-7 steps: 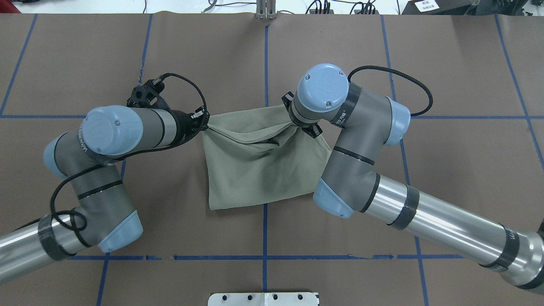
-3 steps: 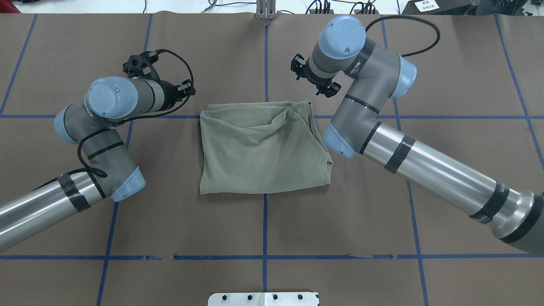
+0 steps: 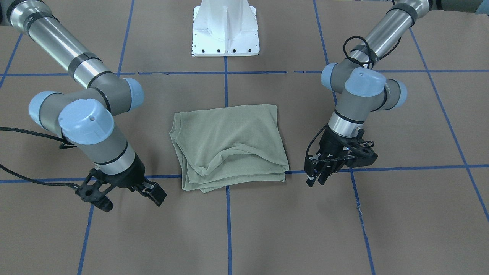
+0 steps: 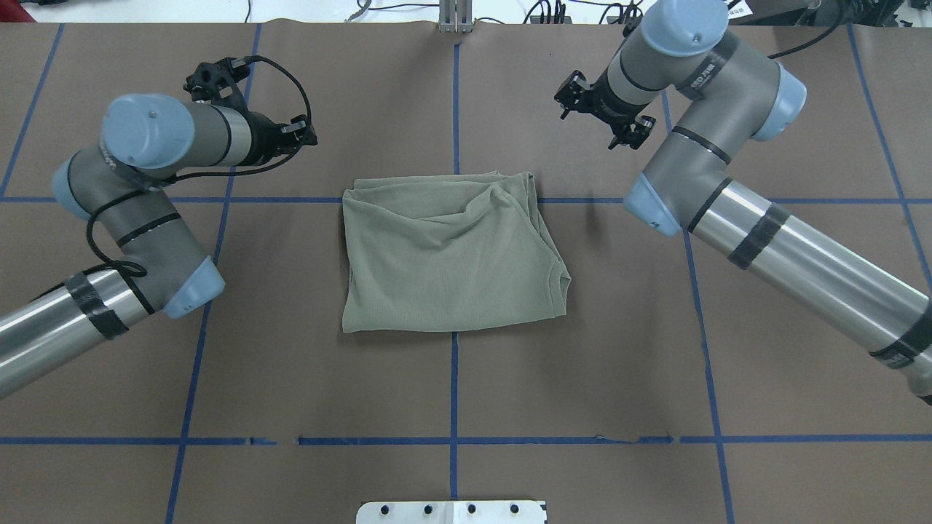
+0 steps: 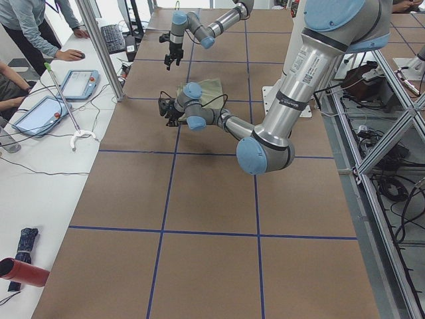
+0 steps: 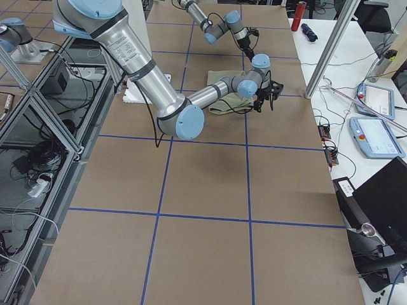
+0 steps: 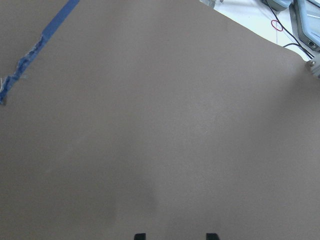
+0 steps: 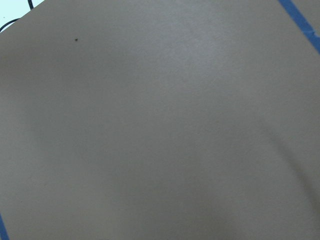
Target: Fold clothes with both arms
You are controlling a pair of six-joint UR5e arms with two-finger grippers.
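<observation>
The sage-green shirt (image 4: 451, 255) lies folded into a rough rectangle at the table's middle, with its far edge rumpled (image 3: 229, 149). Nothing touches it. My left gripper (image 4: 302, 131) hovers off the shirt's far-left corner, and in the front view it (image 3: 317, 176) stands open with its fingers apart. The left wrist view shows two separated fingertips (image 7: 140, 235) over bare brown table. My right gripper (image 4: 575, 94) hangs open beyond the far-right corner, and nothing is in it (image 3: 153, 193). The right wrist view shows only table.
The brown table cover carries a grid of blue tape lines (image 4: 453, 386). The white base block (image 3: 225, 34) stands at the robot's side. A side table with tablets (image 5: 80, 83) and people runs along the far edge.
Both grippers let go of the shirt's far edge, which dropped flat onto the fold. Both arms then swung outward and farther from the robot.
</observation>
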